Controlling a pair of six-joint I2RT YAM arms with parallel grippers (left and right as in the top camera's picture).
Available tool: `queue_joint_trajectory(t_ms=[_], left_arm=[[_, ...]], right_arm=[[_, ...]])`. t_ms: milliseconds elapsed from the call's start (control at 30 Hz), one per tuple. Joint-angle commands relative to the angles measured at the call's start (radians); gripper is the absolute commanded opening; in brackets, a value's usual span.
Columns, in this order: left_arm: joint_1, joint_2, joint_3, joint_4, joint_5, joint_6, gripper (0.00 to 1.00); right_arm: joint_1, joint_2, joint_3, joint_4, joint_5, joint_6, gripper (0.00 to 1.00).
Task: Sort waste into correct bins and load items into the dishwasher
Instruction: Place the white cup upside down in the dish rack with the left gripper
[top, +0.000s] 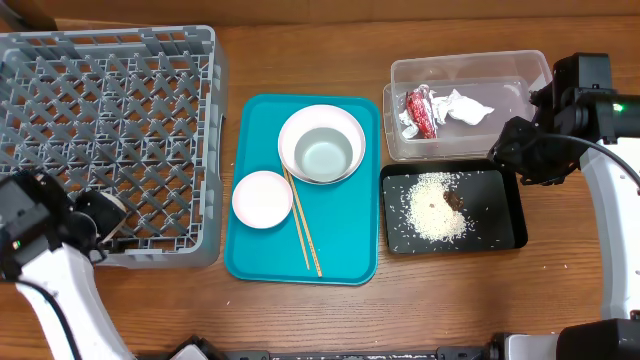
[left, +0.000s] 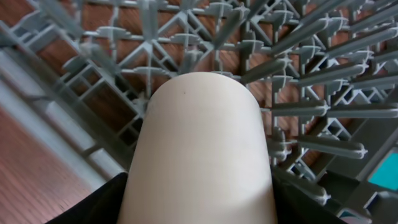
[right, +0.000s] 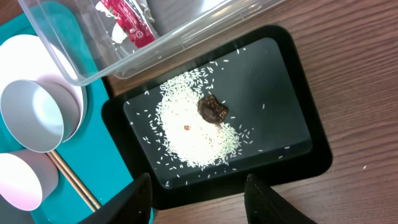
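Note:
My left gripper (top: 97, 216) is shut on the small white cup (left: 199, 149) and holds it over the front middle of the grey dish rack (top: 110, 120), whose lattice floor (left: 298, 93) shows behind the cup. My right gripper (right: 199, 193) is open and empty above the black tray (right: 298, 168), which holds rice (right: 193, 124) and a brown lump (right: 212, 110). The clear tub (top: 470, 70) holds the red wrapper (top: 420, 110) and the napkin (top: 465, 108). The grey-green bowl (top: 322, 152) sits on the white plate (top: 300, 120). The pink bowl (top: 262, 198) and chopsticks (top: 303, 225) lie beside them.
The plate, bowls and chopsticks rest on a teal tray (top: 350, 250) between the rack and the bins. The black tray (top: 510, 215) lies just in front of the clear tub. Bare wooden table lies along the front edge and at the right.

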Motion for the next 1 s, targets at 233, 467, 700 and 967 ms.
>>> queue_joint_trajectory(t_ms=[233,467,700,967], left_arm=[[-0.095,0.231,0.262,-0.111,-0.003,0.021,0.04],[-0.099,0.301,0.262,-0.131,-0.026,0.021,0.04],[-0.099,0.329,0.262,-0.131,-0.025,0.021,0.52],[-0.099,0.327,0.283,-0.133,0.019,0.044,1.0]], right_arm=[[-0.002,-0.01,0.006,0.002,0.006,-0.007,0.5],[-0.002,-0.01,0.006,-0.004,0.006,-0.007,0.5],[-0.002,-0.01,0.006,-0.008,0.006,-0.007,0.5],[-0.002,-0.01,0.006,-0.021,0.006,-0.007,0.69]])
